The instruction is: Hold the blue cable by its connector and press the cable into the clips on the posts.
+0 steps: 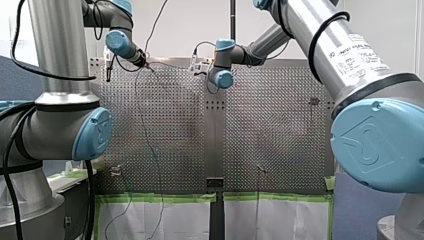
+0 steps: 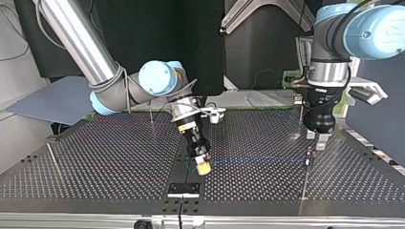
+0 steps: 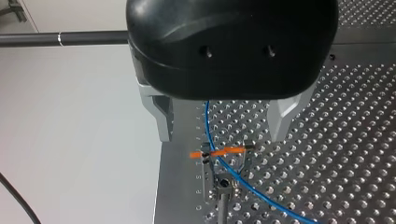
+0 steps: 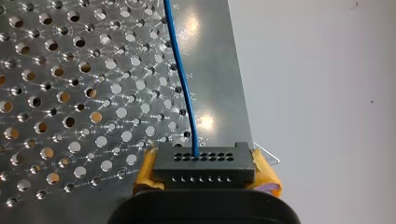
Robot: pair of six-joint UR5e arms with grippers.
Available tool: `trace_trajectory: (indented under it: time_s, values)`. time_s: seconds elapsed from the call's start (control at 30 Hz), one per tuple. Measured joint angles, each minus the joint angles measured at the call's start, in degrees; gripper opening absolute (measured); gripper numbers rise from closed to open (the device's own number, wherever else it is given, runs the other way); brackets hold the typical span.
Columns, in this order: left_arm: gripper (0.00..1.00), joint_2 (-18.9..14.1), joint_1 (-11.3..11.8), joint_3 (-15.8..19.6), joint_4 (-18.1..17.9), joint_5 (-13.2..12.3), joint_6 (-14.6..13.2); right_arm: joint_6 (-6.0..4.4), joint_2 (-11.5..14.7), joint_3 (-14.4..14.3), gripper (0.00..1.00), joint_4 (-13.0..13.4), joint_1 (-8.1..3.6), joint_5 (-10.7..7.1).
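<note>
My right gripper (image 4: 204, 169) is squeezing the black connector (image 4: 204, 161) between its yellow pads (image 4: 145, 171). The blue cable (image 4: 180, 70) is running from it over the bench (image 2: 95, 157) to a clip (image 3: 219, 151) on a post (image 2: 305, 183). I cannot tell if it is pushed in. My left gripper (image 3: 224, 123) is hanging spread wide over that clip, holding nothing. The cable is looking thin, light and bendy, so it is likely going to flop. The hard connector is the best place to hold. I am counting one cable, one connector, two grippers and four posts.
</note>
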State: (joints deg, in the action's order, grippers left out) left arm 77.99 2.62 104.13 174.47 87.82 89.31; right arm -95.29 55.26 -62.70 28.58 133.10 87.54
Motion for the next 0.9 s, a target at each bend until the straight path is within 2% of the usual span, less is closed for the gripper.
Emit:
trace_trajectory:
  time_s: [0.33, 0.77, 0.9]
  values:
    - [1.0, 0.0, -0.1, 0.0, 0.0, 0.3, 0.4, 0.0, -0.1, 0.0, 0.0, 0.0, -0.01, 0.0]
    - [1.0, 1.2, -1.7, -1.1, -0.2, -4.8, 0.7, -0.02, -0.1, 0.0, 0.0, 0.0, -0.06, 0.0]
    - [1.0, 2.3, -2.7, -2.6, -0.1, -4.4, 0.8, -0.1, -0.1, 0.0, 0.0, 0.0, -0.06, -0.06]
